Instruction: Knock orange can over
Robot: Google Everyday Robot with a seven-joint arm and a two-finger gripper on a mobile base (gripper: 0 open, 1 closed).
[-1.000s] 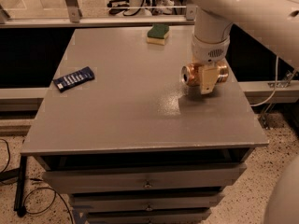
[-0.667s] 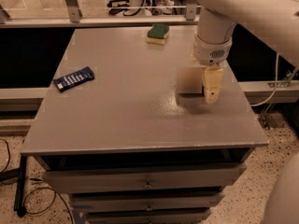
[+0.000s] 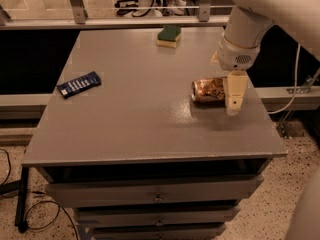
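The orange can (image 3: 207, 90) lay on its side on the right part of the desk (image 3: 140, 129), its long axis running left to right; the pincer (image 3: 233, 98) hung at the can's right end, apparently touching it; whether it was released or clenched could not be told; the can looked already toppled.

White arm (image 3: 272, 4), cream gripper (image 3: 232, 103) at right
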